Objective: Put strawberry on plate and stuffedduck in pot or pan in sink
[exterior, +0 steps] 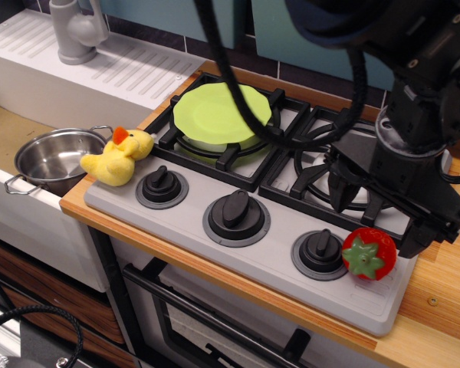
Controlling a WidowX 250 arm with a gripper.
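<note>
The red strawberry (pixel 369 253) with its green cap lies at the stove's front right corner, beside the right knob. Just above and behind it hangs my black gripper (pixel 374 224), open, one finger on the left over the right burner and the other to the right; nothing is held. The lime-green plate (pixel 222 114) rests on the left burner grate. At the stove's left front corner sits the yellow stuffedduck (pixel 116 158), next to the steel pot (pixel 55 159), which stands in the sink (pixel 8 130).
Three black knobs (pixel 236 212) line the stove's grey front panel. A grey faucet (pixel 75 29) rises from the ribbed white drainboard at the back left. Wooden counter (pixel 445 291) runs along the right of the stove. Black cables hang over the plate and the right burner.
</note>
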